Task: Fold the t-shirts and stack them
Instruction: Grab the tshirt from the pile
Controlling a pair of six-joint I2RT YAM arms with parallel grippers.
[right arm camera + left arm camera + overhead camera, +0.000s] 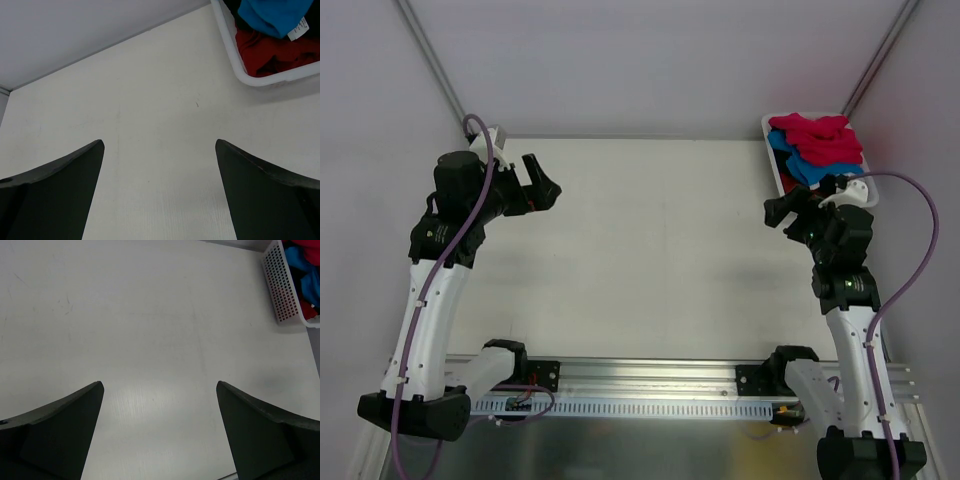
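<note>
T-shirts (pixel 815 145) lay heaped in the basket (pixel 282 290) at one o'clock on the desk (pixel 650 250); we held left fingers (pixel 55 435) and right fingers (pixel 55 195) wide, ready to reach.

basket (pixel 282 290): cut off at frame edge | lower t-shirts (pixel 808 170): mostly buried

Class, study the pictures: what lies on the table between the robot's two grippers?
Nothing: the top view shows only bare table between the left gripper and the right gripper.
</note>
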